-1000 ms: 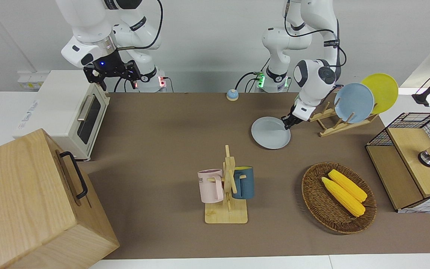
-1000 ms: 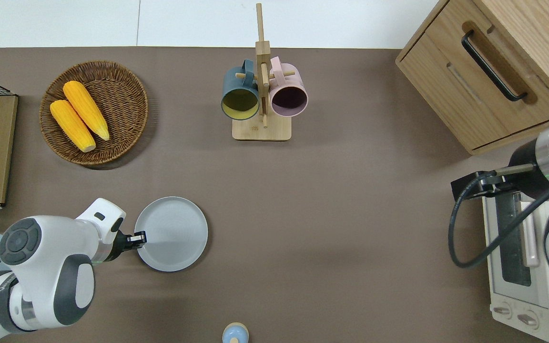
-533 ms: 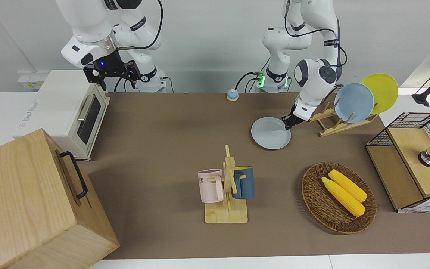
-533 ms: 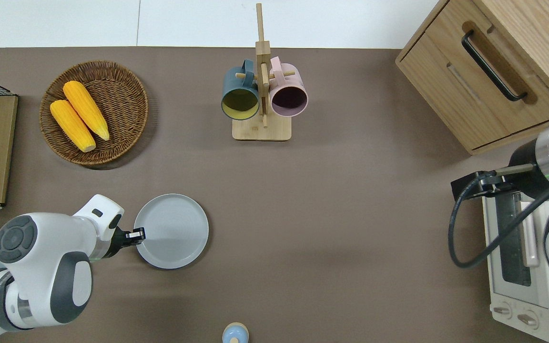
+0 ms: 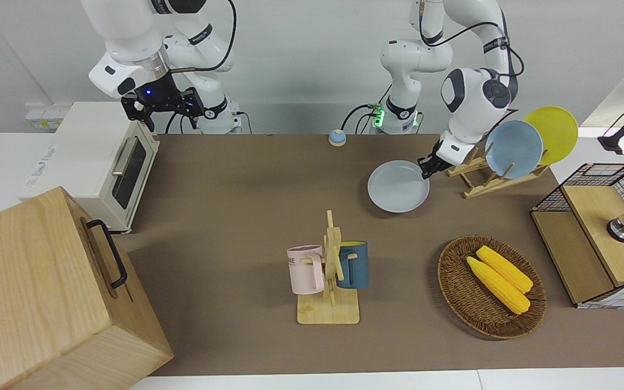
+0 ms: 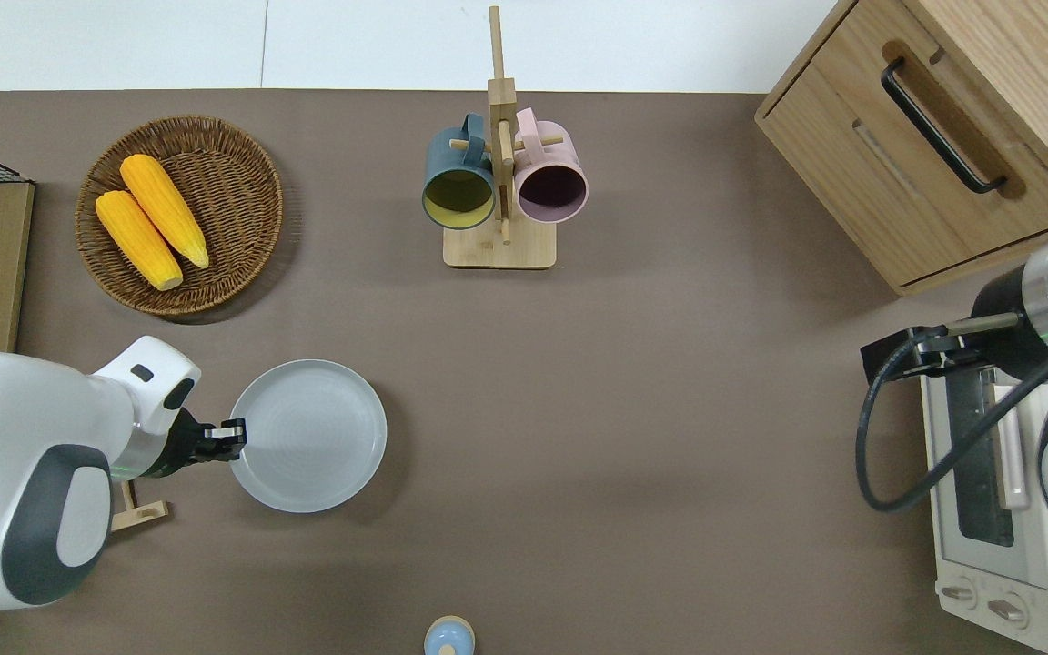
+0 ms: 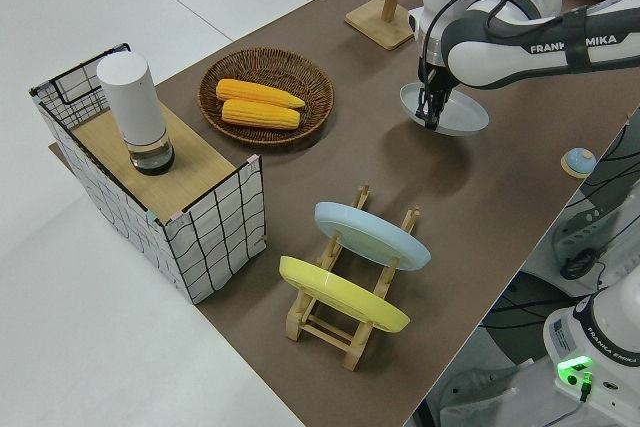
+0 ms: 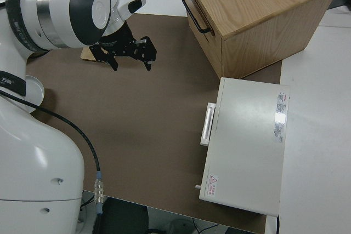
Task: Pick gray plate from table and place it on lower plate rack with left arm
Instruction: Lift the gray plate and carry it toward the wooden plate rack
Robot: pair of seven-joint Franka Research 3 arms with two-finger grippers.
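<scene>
The brown worktop [image 5: 247,179] carries a large wooden cabinet [image 5: 46,292] with a black handle at the right arm's end, and a white toaster oven [image 5: 95,162] beside it, nearer to the robots. At the left arm's end stands a wire-sided crate [image 5: 599,233] with a wooden top. Next to that crate lies a wicker basket [image 5: 455,295] holding two corn cobs [image 5: 499,277]. A wooden mug stand [image 5: 331,276] sits mid-worktop with a pink mug [image 5: 305,269] and a dark blue mug [image 5: 353,264] hung on it.

The lower plate rack [image 5: 485,179] stands near the left arm's base, with a light blue plate [image 5: 513,148] and a yellow plate [image 5: 556,131] leaning in its slots.

The gray plate [image 6: 310,435] hangs level, lifted clear of the worktop, casting a shadow on the bare brown surface beneath it. It is just beside the rack, toward the right arm's end. The left gripper [image 6: 231,433] is clamped on the plate's rim at the edge facing the rack, so the plate extends away from the gripper toward the middle of the worktop. In the left side view the gripper [image 7: 432,119] points straight down onto that rim.

The right arm is parked, its gripper [image 8: 129,53] with the fingers spread wide and holding nothing
</scene>
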